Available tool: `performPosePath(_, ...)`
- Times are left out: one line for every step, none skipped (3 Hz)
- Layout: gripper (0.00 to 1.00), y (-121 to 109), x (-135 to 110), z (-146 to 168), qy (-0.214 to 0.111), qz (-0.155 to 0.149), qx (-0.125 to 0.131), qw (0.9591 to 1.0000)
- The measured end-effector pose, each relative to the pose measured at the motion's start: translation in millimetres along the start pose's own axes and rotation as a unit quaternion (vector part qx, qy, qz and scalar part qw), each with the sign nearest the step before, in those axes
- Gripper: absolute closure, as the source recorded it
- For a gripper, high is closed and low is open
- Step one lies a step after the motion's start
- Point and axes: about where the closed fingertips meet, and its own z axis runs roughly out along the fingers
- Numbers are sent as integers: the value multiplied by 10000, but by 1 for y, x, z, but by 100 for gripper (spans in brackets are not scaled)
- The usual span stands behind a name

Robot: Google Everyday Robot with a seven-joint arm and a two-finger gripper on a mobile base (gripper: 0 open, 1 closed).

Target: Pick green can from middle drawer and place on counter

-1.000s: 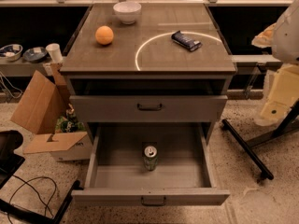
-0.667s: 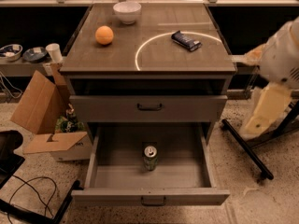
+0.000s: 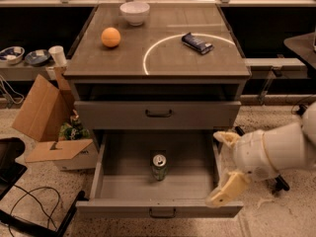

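The green can (image 3: 159,167) stands upright in the middle of the open middle drawer (image 3: 123,189), silver top and pull tab facing up. The counter (image 3: 163,58) above it bears a thin white circle line. My gripper (image 3: 216,168) is at the lower right, over the drawer's right wall, to the right of the can and apart from it. Its two cream fingers (image 3: 228,187) are spread open and hold nothing.
On the counter lie an orange ball (image 3: 111,37), a white bowl (image 3: 135,12) and a dark blue snack wrapper (image 3: 197,42). A closed drawer (image 3: 159,113) sits above the open one. An open cardboard box stands at the left, and cables (image 3: 29,201) lie on the floor.
My arm has swung down and to the left, from beside the cabinet's right side to the open drawer's right edge. The can has not moved.
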Motion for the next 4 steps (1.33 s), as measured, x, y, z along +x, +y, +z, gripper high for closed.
performPosePath(0, 3, 11, 48, -864, 127, 172, 9960)
performPosePath(0, -16, 15, 81, -1449, 215, 595, 9874)
performPosePath(0, -16, 14, 80, -1408, 205, 576, 9882)
performPosePath(0, -22, 15, 105, -1606, 218, 519, 9854)
